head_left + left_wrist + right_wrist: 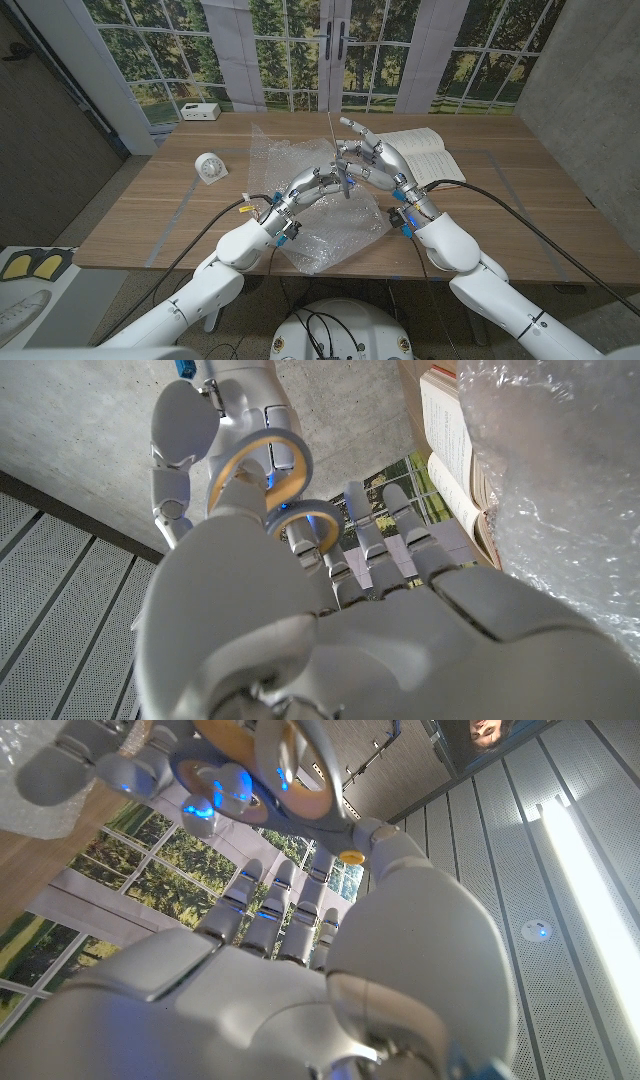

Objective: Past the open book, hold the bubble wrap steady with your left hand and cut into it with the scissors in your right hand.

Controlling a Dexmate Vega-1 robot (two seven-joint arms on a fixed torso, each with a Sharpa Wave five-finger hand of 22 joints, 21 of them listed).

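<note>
The bubble wrap lies crumpled across the middle of the table, its near end hanging over the front edge and its far end reaching up beside the open book, which sits to the robot's right of it. Both hands are raised together above the wrap. The left hand holds the scissors with its thumb and a finger through the yellow-lined handle loops, as both wrist views show, and the blades point up and away from the table, not down at the plastic. The right hand is just beside it, thumb close to the pivot; from the head view I cannot tell for certain whether it touches the scissors, pinches a fold of wrap, or holds nothing, since the two hands overlap there. In the left wrist view the wrap lies to one side of the left hand, not under its fingers. So, as I judge it, the scissors are in hand but the wrap is not yet pinned and no cut shows in it. What is left is nearly all of the task: get the scissors into the right hand, settle the left hand on the wrap past the book, tip the blades down, open them, and bite into an edge.
</note>
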